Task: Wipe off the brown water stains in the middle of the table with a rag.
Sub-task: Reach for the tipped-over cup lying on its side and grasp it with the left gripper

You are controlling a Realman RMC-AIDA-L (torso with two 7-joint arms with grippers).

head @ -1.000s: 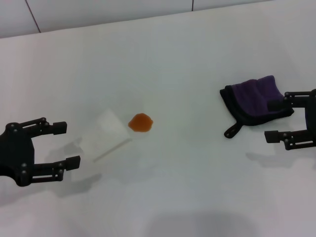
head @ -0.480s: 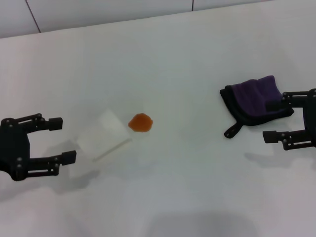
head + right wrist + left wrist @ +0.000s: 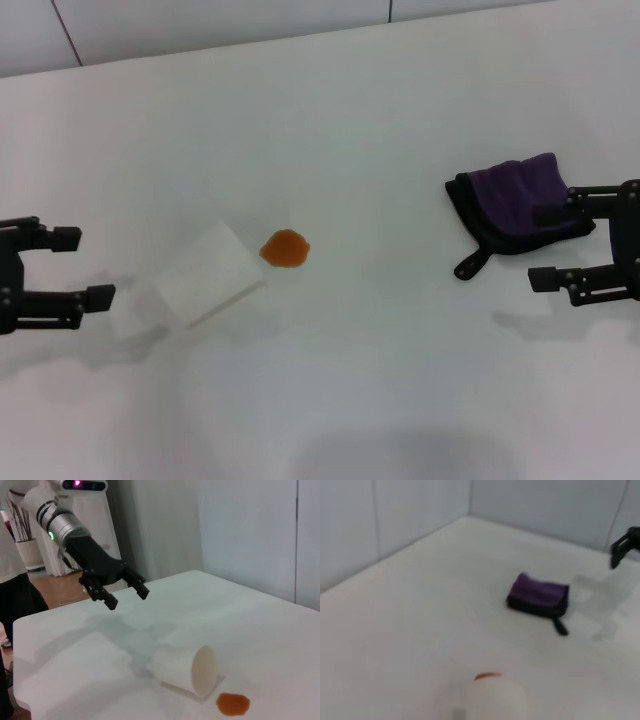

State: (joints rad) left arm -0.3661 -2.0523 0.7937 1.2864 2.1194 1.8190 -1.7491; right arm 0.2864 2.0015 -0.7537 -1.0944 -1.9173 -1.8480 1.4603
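Observation:
The brown water stain (image 3: 285, 248) is a small orange-brown blob on the white table (image 3: 360, 130), near the middle. It also shows in the right wrist view (image 3: 232, 703) and as a sliver in the left wrist view (image 3: 487, 676). The dark purple rag (image 3: 520, 203) lies folded at the right, its black loop tab toward the front; it also shows in the left wrist view (image 3: 539, 597). My right gripper (image 3: 553, 246) is open, just right of the rag, one finger over its edge. My left gripper (image 3: 82, 266) is open and empty at the far left; it also shows in the right wrist view (image 3: 125, 594).
A translucent white plastic cup (image 3: 208, 274) lies on its side just left of the stain, seen also in the right wrist view (image 3: 187, 670). The table's far edge meets a tiled wall (image 3: 200, 20).
My left gripper has drawn back to the left, away from the cup. My right gripper has stayed by the rag.

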